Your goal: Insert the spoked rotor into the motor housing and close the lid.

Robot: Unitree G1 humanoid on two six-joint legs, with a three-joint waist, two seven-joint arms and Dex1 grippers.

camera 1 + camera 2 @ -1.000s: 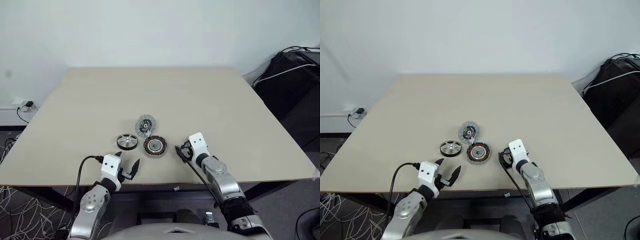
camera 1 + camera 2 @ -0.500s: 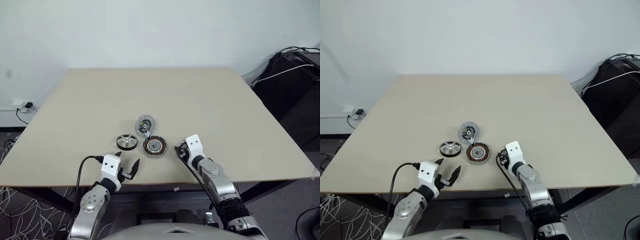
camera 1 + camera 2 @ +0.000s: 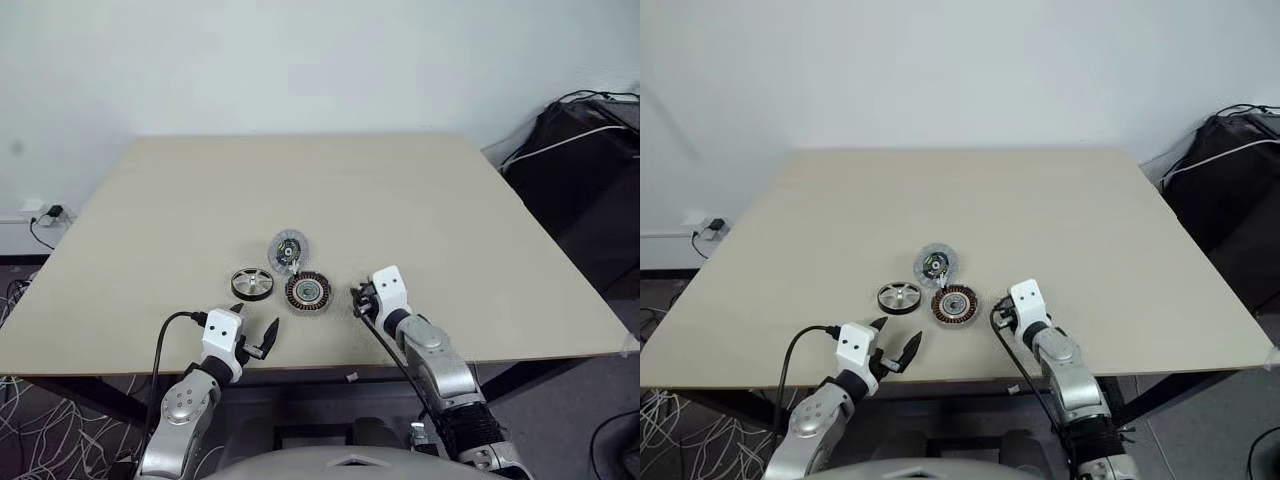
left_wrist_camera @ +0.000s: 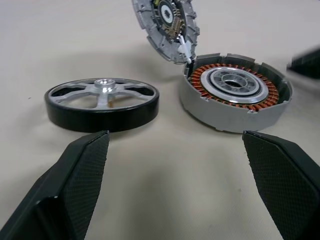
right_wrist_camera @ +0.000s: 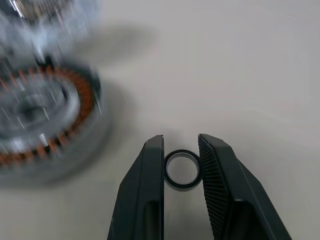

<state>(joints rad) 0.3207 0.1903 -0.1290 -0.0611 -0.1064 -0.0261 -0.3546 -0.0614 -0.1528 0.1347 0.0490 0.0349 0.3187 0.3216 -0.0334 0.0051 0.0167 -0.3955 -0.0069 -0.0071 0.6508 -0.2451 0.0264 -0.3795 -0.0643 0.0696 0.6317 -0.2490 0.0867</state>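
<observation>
Currently a small black ring (image 5: 183, 169) is pinched in the right gripper (image 5: 181, 150)'s jaws, beside the copper-wound round motor housing (image 3: 308, 291); the left gripper (image 3: 256, 331)'s jaws gape empty, and the held ring must next be put in the motor housing.

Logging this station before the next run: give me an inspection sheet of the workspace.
Surface: beige table, bare beyond the parts.
Job's things: spoked wheel flat; copper-wound housing open; lid tilted against the housing; small black ring.
Clutter: none.
Tools: left tool open, empty; right tool shut on the ring.
Cables: black cable on left arm; wires on floor.
Surroundings: white wall, dark bag.
</observation>
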